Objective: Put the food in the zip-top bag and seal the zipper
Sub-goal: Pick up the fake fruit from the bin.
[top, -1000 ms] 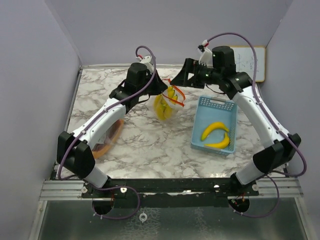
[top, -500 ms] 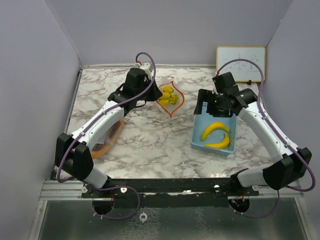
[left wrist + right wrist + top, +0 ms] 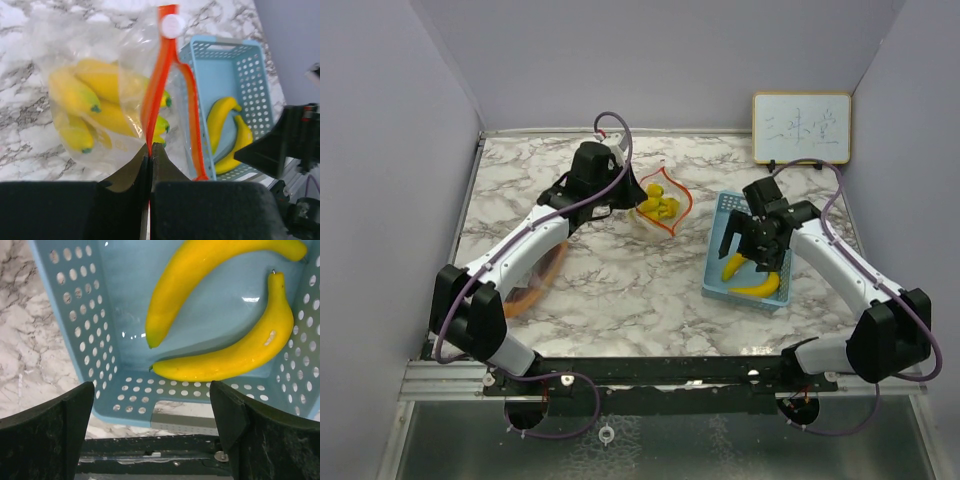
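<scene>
A clear zip-top bag [image 3: 655,205] with an orange zipper [image 3: 159,75] holds several yellow bananas [image 3: 95,100]. Its mouth is open. My left gripper [image 3: 150,146] is shut on the orange zipper edge and holds the bag up; it shows in the top view [image 3: 620,192] too. Two yellow bananas [image 3: 220,305] lie in the light blue basket [image 3: 728,270]. They also show in the top view [image 3: 752,275]. My right gripper [image 3: 152,405] is open and empty, hovering over the basket's near end; it shows in the top view [image 3: 758,240] too.
A small whiteboard [image 3: 801,128] leans on the back wall at the right. An orange-rimmed object [image 3: 533,283] lies under my left arm at the table's left side. Purple walls close in both sides.
My right arm has swung from the bag down over the basket. The bag has sunk lower in my left gripper, which has moved down with it.
</scene>
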Robot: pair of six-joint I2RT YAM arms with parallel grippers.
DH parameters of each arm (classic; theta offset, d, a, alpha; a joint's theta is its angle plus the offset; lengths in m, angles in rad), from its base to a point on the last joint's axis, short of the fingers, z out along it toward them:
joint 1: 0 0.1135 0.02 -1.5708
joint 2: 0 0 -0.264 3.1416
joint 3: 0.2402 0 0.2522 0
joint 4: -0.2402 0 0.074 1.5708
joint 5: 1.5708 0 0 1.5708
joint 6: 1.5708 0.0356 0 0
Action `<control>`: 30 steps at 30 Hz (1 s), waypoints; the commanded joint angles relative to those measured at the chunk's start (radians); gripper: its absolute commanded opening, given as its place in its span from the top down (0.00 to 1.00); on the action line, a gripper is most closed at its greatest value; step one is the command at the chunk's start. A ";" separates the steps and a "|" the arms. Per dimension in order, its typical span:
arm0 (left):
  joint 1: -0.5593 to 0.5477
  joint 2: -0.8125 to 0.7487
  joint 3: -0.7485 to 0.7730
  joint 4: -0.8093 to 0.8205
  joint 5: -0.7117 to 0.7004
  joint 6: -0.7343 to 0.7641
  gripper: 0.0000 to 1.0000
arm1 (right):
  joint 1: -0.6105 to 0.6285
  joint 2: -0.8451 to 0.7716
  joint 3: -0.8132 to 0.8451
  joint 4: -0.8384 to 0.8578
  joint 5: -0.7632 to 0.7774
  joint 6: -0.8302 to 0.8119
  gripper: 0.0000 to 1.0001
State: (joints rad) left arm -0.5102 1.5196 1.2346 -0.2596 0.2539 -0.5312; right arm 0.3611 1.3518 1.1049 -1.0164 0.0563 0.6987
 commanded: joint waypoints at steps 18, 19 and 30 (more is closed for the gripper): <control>0.006 -0.141 -0.085 0.017 0.055 -0.061 1.00 | -0.039 0.252 -0.128 0.354 0.168 0.117 0.52; 0.006 -0.143 -0.088 0.015 0.056 -0.059 1.00 | -0.039 0.232 -0.144 0.361 0.176 0.109 0.59; 0.007 -0.100 -0.070 0.022 0.065 -0.053 1.00 | -0.037 -0.162 -0.038 0.301 -0.031 -0.222 0.98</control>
State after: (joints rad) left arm -0.5060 1.4075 1.1484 -0.2485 0.2996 -0.5892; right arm 0.3260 1.3392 0.9581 -0.7334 0.2062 0.6838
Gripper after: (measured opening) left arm 0.016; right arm 0.236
